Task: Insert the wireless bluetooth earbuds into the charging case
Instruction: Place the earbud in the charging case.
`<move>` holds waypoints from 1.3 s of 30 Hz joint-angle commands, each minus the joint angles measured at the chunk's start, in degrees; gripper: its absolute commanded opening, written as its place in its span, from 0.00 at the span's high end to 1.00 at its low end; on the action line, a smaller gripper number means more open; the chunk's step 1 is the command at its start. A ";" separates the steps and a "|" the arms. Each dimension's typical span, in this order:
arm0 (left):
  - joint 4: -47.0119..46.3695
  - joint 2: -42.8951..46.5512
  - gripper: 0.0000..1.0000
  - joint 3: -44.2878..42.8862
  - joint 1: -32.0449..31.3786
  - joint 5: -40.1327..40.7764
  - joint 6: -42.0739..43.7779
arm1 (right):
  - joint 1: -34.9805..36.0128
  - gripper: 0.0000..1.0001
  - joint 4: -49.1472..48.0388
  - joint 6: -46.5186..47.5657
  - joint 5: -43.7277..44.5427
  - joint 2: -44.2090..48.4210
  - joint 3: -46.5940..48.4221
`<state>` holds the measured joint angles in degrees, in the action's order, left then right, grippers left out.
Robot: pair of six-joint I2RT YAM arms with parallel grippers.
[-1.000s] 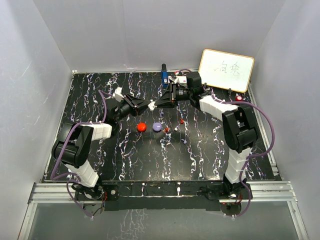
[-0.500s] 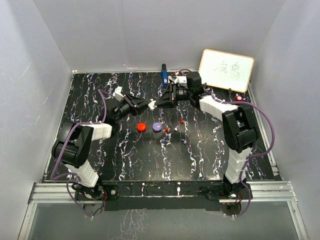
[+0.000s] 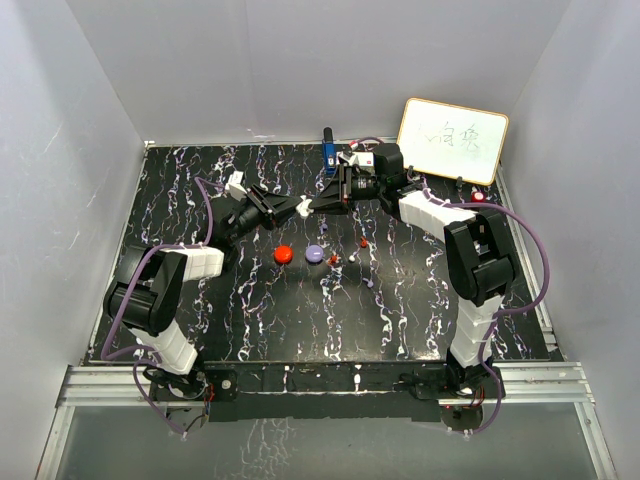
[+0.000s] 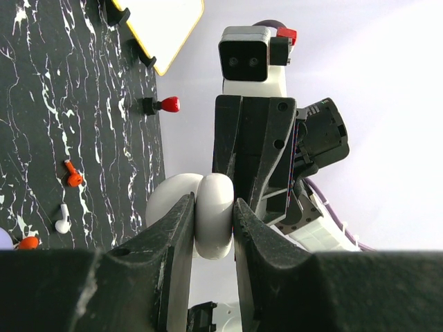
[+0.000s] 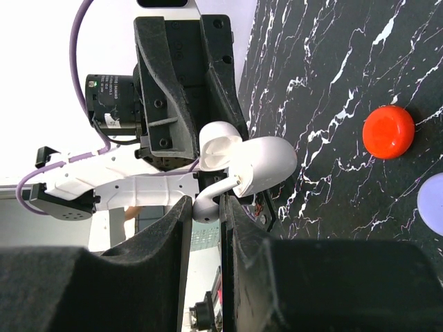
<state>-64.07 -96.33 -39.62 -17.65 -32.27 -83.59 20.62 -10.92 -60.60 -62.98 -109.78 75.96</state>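
The white charging case hangs above the table with its lid open, and my left gripper is shut on its body. My right gripper is shut on a white earbud. The earbud's stem points at the case, and its tip touches the case's open mouth. From the top view the two grippers meet tip to tip at the case, behind the table's middle. More tiny earbuds lie on the table: a red one, a white one and another red one.
A red puck and a purple puck lie just in front of the grippers, with small loose pieces to their right. A blue object stands at the back edge. A whiteboard and a red-capped object are at the back right.
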 commanded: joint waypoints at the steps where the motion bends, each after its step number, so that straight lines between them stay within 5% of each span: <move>1: -2.98 1.14 1.00 0.47 -0.24 -1.40 0.17 | 0.38 1.00 -4.18 -1.22 -0.48 0.88 0.29; 39: -8.01 3.69 1.00 2.95 -0.19 1.16 3.40 | 0.38 1.00 -7.48 -4.20 -0.38 1.64 -3.06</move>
<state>-67.85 -95.94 -37.32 -17.65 -31.86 -81.45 20.62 -15.22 -64.45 -62.92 -109.78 73.25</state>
